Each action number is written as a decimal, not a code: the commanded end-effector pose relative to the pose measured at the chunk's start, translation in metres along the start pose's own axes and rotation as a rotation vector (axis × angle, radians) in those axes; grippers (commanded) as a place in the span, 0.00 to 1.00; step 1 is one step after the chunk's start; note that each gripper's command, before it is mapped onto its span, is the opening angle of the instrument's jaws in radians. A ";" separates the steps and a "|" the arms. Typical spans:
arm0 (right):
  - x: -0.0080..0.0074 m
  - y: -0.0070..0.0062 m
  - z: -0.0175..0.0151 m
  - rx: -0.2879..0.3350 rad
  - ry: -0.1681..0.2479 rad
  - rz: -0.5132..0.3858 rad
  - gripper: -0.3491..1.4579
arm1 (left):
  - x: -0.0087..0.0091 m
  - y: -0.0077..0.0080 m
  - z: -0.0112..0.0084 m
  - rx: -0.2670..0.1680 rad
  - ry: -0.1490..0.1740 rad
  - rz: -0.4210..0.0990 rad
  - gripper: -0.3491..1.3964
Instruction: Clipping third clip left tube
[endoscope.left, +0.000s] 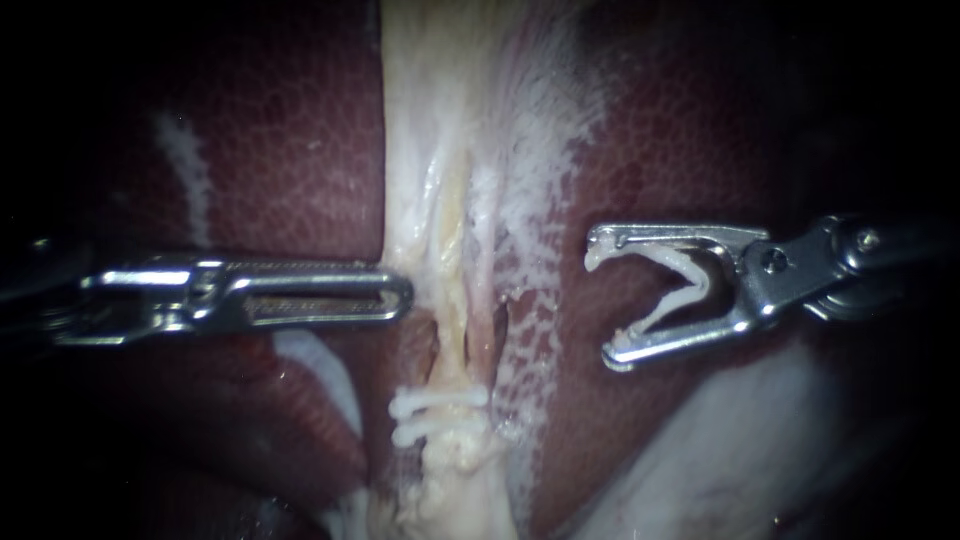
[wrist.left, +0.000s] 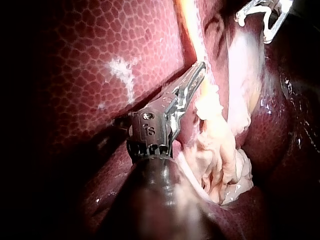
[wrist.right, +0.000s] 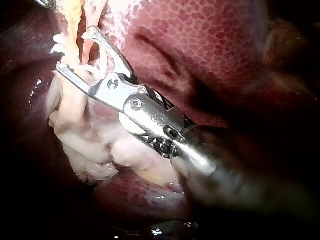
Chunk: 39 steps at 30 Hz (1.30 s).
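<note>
Right instrument's hand (endoscope.left: 601, 306) is standing wide, both halves carrying an open white V-shaped plastic clip (endoscope.left: 695, 285) seated between them. It is hovering over the dark red mottled liver (endoscope.left: 300, 150), mouth pointing at the central tissue. It is well apart from that tissue and touching none of it.

Pale yellowish left tube (endoscope.left: 455, 320) is running down the middle of the whitish fibrous tissue band (endoscope.left: 430, 150), with a dark gap on each side of it. Two white clips (endoscope.left: 440, 400) are already sitting across the tube lower down, one just under the other, close together. A thinner pinkish tube (endoscope.left: 487, 320) is lying just to its right.

Left instrument's hand (endoscope.left: 400, 295) is lying closed and flat, coming in level. Its tip is touching the band's left edge, just above the gap beside the left tube. Nothing is showing between its halves.
</note>
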 end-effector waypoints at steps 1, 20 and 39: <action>-0.0001 -0.0001 0.0000 0.000 0.001 0.007 0.52 | 0.0000 0.0000 0.0000 0.000 0.000 0.000 0.00; -0.0077 -0.0009 0.0084 0.022 0.006 0.124 0.52 | -0.0050 0.0007 -0.0059 -0.009 -0.031 -0.038 0.00; -0.0092 0.0021 0.0158 0.018 0.007 0.129 0.52 | -0.0056 -0.0015 -0.0068 -0.019 -0.043 -0.025 0.00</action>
